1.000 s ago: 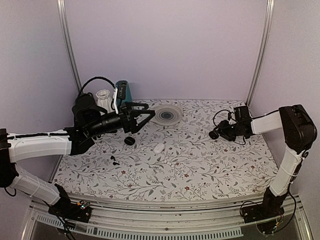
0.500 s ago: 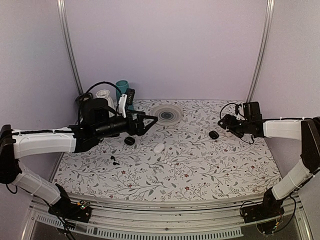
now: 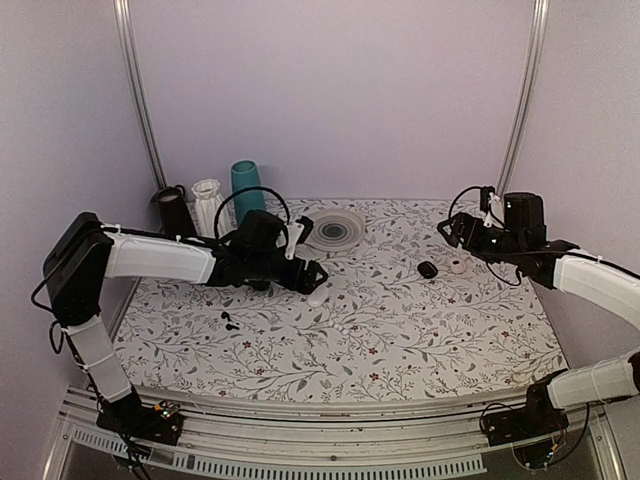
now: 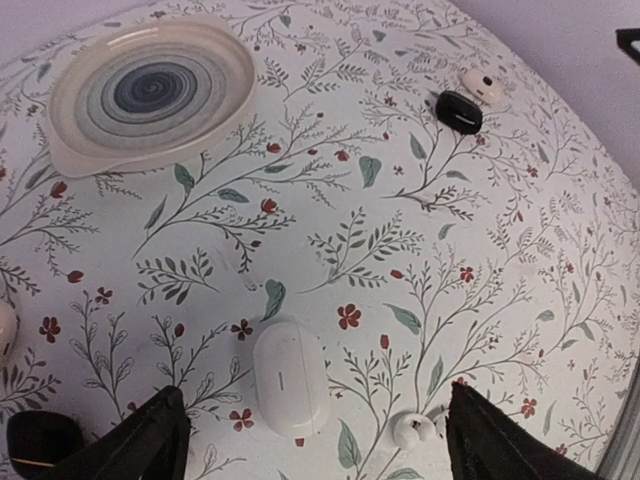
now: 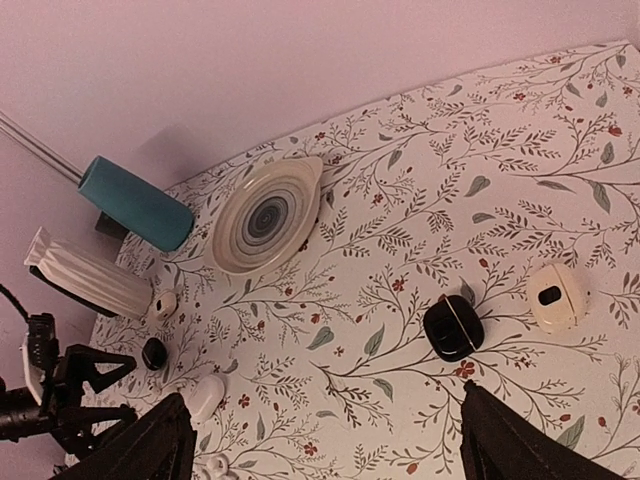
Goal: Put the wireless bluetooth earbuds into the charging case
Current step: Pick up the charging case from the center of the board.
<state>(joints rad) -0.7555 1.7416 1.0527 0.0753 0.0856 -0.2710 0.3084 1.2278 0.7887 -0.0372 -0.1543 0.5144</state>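
Black-fingered, swings the spread left tool (image 3: pixel 308 281) down over the closed white case (image 3: pixel 318 296), 6 o'clock of the plate (image 3: pixel 335 228), seemingly to open it.

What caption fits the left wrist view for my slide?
Open left gripper hovers over closed white case, a white earbud beside it.

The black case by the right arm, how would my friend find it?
Start at the striped plate, then slide right across the flowery table. The black case sits beside a cream round case. Its neighbour is pale; it is glossy black.
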